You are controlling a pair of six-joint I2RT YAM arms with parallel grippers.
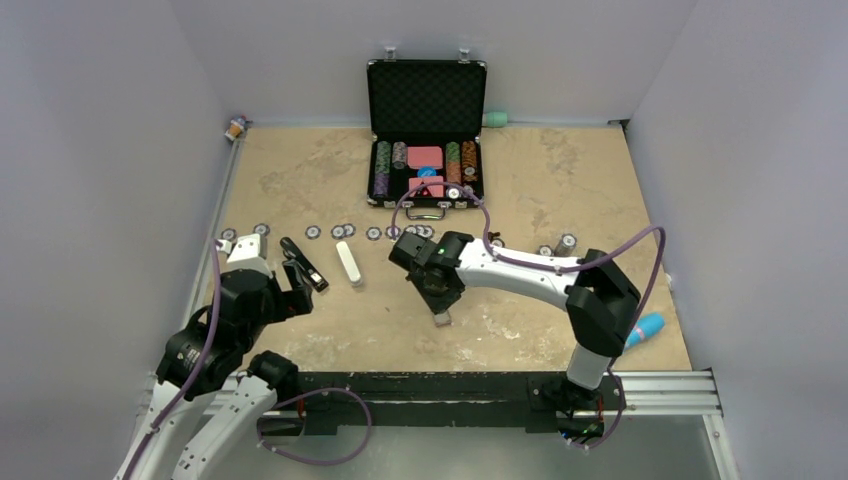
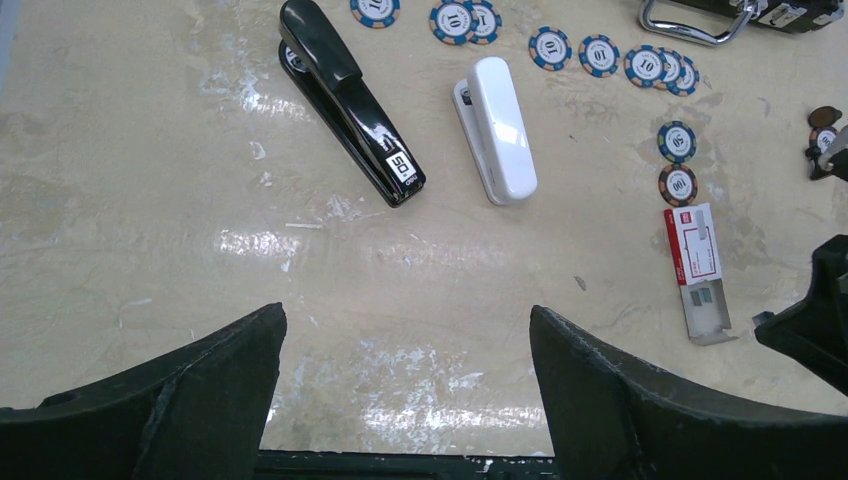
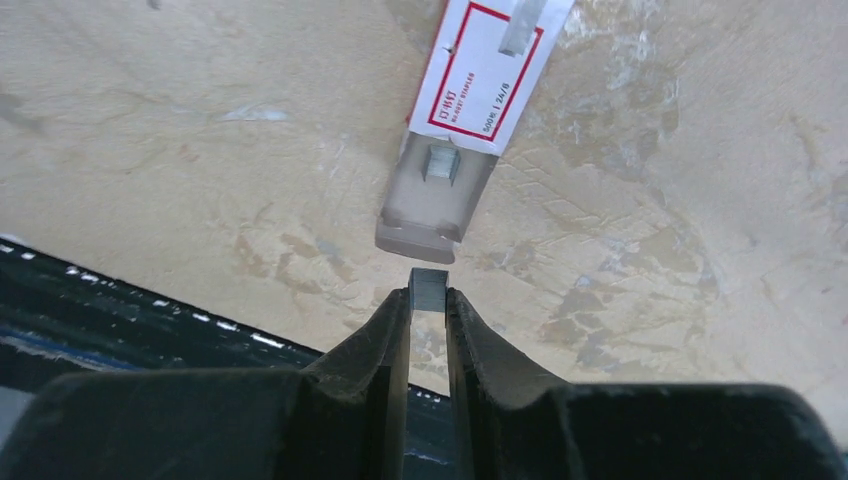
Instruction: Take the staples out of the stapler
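Note:
The black stapler (image 1: 304, 265) lies closed on the table left of centre; it also shows in the left wrist view (image 2: 350, 95). My left gripper (image 2: 405, 330) is open and empty, a little nearer than the stapler (image 1: 296, 300). My right gripper (image 3: 428, 298) is shut on a small silvery-grey strip of staples (image 3: 428, 288), held just above the table in front of the open end of a clear little box with a red-white label (image 3: 470, 100). From above, the right gripper (image 1: 438, 300) hangs over the middle of the table, with the box (image 1: 441, 320) under it.
A white stapler lies right of the black stapler. Several poker chips (image 1: 340, 231) are strewn in a row behind them. An open black chip case (image 1: 426, 100) stands at the back. A blue object (image 1: 648, 328) lies at the right near edge.

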